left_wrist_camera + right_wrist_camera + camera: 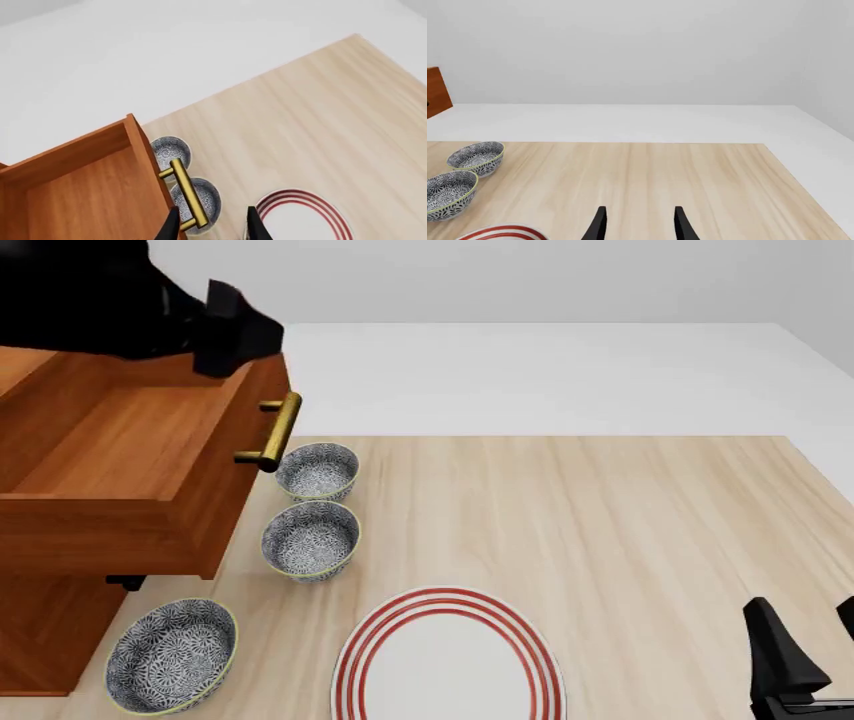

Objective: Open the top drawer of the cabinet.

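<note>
**Top drawer out, left claw parted just off the handle**

Top drawer point(127, 455) is pulled well out of the cabinet point(47, 625), which stands at the table's left edge. Plain wooden box interior is exposed and looks bare. The drawer front overhangs the table point(601, 530), and its brass bar handle point(276, 430) faces right, toward the table's middle.

Left gripper point(212, 225): in the left wrist view both black fingertips show with a clear gap between them. One tip sits right against the lower end of the handle and the drawer front's edge; the other is clear on the far side. Nothing is clamped between them as far as I can see, though I can't tell whether that tip actually touches the brass. In the front view the left arm is just a dark mass above the drawer's far corner, fingers hidden.

Right gripper point(638, 222): fingers parted, holding nothing, hovering over bare wood near the table's right front corner, well away from the cabinet.

Also on the table:
- two patterned bowls point(318, 472) point(311, 539) in a line directly below the handle, just beside the drawer front
- a third patterned bowl point(171, 655) nearer the front, next to the cabinet base
- a white plate with red rings point(447, 655) near the front edge, right of the bowls
</note>
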Controlling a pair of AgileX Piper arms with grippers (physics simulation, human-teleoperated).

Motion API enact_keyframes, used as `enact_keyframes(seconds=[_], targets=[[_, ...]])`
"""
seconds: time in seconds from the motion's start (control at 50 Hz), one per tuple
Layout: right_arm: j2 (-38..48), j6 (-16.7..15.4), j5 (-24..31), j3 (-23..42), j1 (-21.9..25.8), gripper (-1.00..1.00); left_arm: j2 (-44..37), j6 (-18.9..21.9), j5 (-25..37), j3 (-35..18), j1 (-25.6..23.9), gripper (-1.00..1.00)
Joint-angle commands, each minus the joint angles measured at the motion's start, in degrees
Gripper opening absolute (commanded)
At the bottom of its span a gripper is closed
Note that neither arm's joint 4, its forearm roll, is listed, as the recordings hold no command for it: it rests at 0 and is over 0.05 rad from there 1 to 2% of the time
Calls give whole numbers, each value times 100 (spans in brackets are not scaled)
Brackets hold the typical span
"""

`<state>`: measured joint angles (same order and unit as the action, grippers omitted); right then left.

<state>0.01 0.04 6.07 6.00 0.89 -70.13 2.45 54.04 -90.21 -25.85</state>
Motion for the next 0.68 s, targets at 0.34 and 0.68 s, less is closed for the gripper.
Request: enact_keyframes(seconds=[0.34, 0.68], targets=[[0, 0, 1, 0, 1, 100, 708, 96, -156, 656, -585, 100], [0, 1, 0, 0, 1, 100, 1039, 272, -179, 944, -815, 100]])
